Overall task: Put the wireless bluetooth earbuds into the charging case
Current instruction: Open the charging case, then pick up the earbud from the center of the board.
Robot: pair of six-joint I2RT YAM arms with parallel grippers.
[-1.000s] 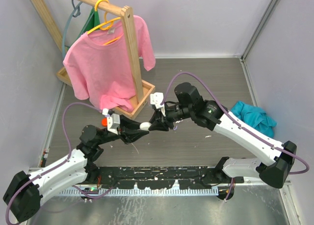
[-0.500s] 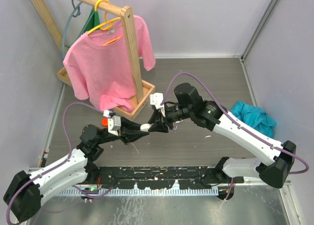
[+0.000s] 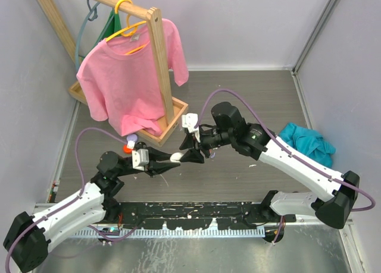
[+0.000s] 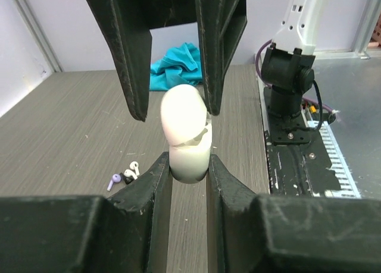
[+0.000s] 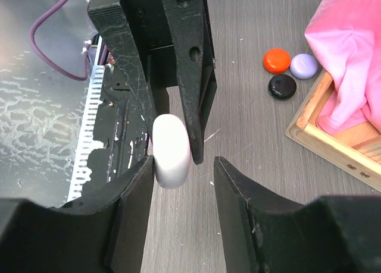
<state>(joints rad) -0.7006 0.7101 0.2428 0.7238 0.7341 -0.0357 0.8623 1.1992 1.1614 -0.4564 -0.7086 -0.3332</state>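
My left gripper (image 4: 189, 160) (image 3: 168, 159) is shut on the lower half of a white charging case (image 4: 184, 136) (image 5: 171, 151) (image 3: 176, 157), holding it above the table. A seam shows between the case's lid and body. My right gripper (image 5: 181, 166) (image 3: 187, 155) faces it, open, its fingers either side of the case's upper half. One finger (image 5: 134, 193) touches the case, the other stands apart. Tiny earbuds lie on the table below: a purple one (image 4: 113, 180), a black one (image 4: 127, 178) and a white one (image 4: 133, 168).
Round orange (image 5: 277, 60) (image 3: 127, 147), purple (image 5: 304, 65) and black (image 5: 281, 86) cases lie beside the wooden rack base (image 3: 172, 127) (image 5: 321, 142). A pink shirt (image 3: 128, 77) hangs on the rack. Teal cloth (image 3: 306, 143) (image 4: 178, 62) lies at right. A black rail (image 3: 190, 213) runs along the near edge.
My right gripper's jaws have spread apart around the case's top. My left gripper has closed tighter on the case, which has shifted slightly lower.
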